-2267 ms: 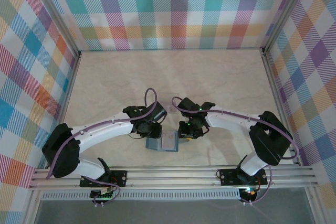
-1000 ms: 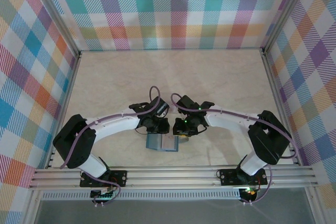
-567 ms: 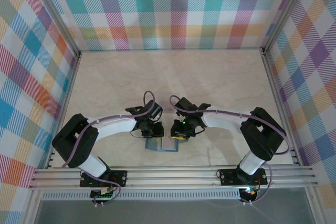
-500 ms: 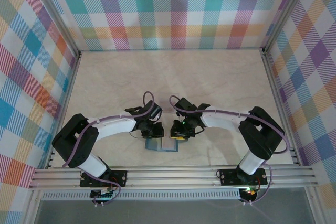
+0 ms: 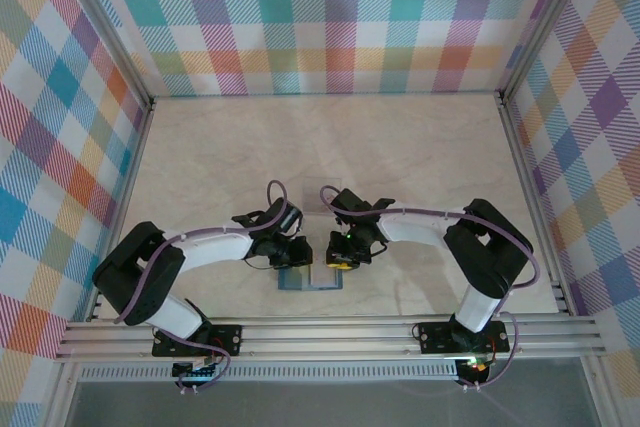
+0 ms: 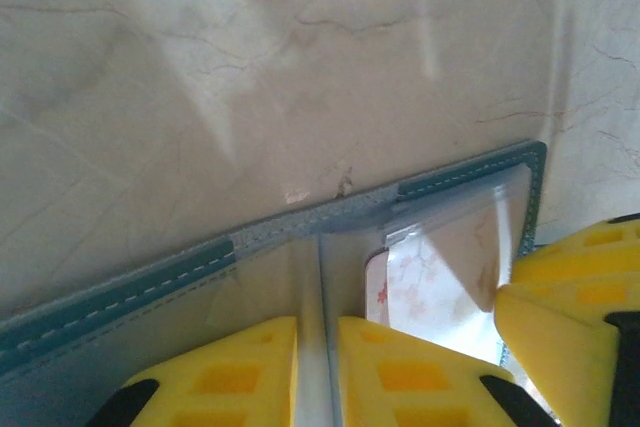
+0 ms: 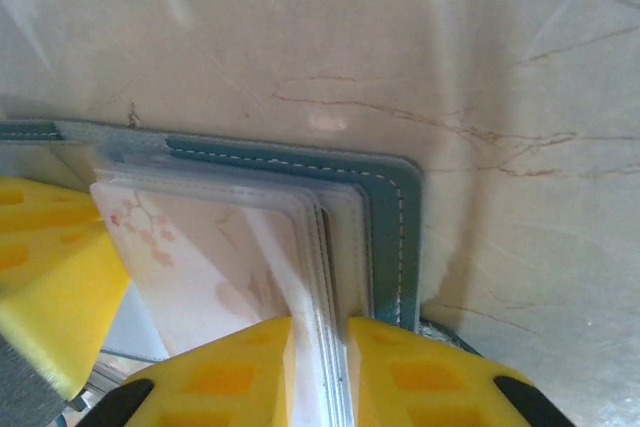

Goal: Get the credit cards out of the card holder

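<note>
Drawing the cards [image 7: 200,247] out cleanly looks to depend on one tool anchoring while the other pulls. The card holder [image 5: 296,280] lies open on the table [image 5: 330,147] near its front edge, between the two arms.

The left tool [image 6: 318,342] is clenched. Its yellow pads nearly meet on a thin pale leaf at the holder's middle fold, and I take that as the anchoring grip. The right tool [image 7: 320,347] is clenched too. It pinches the edges of a stack of thin pale layers in the right half, just inside the stitched teal border. Whether it grips cards alone or clear sleeves along with them cannot be told.

My advice is to hold the left grip firm and low so the holder does not lift. Then draw the right tool along the plane of the pocket toward its mouth rather than straight up, since a lift would probably drag the whole holder along. The tools sit just beside each other, so the pull should lead away from the left pads. A slip seems likely if only the outermost layer is caught.

Counted, there is one card holder and there are two tools, both closed. One card face shows, printed with a pink blossom pattern. Beside it several thin edges are stacked, too fine to count surely.
</note>
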You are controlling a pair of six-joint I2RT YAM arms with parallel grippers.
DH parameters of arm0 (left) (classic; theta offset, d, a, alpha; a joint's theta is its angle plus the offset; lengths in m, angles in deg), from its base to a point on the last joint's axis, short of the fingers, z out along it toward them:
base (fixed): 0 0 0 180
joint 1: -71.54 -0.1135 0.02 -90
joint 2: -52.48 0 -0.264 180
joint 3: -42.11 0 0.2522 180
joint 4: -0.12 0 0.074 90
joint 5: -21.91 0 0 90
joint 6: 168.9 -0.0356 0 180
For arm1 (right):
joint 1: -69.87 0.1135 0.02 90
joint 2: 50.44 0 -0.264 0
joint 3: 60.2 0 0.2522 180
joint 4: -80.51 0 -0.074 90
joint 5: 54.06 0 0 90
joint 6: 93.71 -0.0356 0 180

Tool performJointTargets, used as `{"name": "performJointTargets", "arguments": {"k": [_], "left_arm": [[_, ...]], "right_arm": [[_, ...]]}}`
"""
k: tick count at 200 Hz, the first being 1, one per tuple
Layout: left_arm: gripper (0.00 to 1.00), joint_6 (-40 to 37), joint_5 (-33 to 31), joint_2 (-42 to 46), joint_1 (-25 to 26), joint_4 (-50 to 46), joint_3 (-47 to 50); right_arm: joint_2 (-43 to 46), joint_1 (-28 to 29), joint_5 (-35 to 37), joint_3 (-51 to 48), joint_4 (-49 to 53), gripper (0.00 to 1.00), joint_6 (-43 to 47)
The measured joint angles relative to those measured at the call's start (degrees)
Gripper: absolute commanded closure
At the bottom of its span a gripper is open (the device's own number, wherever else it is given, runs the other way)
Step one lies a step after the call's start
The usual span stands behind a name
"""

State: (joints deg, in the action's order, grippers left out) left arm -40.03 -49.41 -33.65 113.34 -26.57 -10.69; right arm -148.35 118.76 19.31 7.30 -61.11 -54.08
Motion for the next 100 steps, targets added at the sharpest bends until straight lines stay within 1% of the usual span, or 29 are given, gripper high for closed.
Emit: {"name": "performJointTargets", "arguments": {"k": [17, 37, 100], "left_arm": [[0.79, 0.20, 0.68, 1.40, 0.00, -0.04, 0.07], [0.76, 0.33, 1.27, 3.02, 0.00, -0.04, 0.07], [0.82, -0.35, 1.68, 3.23, 0.00, -3.41, -0.22]], "right_arm": [[-0.04, 0.02, 0.00, 0.00, -0.02, 0.82, 0.02], [-0.04, 0.00, -0.02, 0.00, -0.04, 0.83, 0.02], [-0.11, 0.00, -0.24, 0.07, -0.17, 0.84, 0.07]]}}
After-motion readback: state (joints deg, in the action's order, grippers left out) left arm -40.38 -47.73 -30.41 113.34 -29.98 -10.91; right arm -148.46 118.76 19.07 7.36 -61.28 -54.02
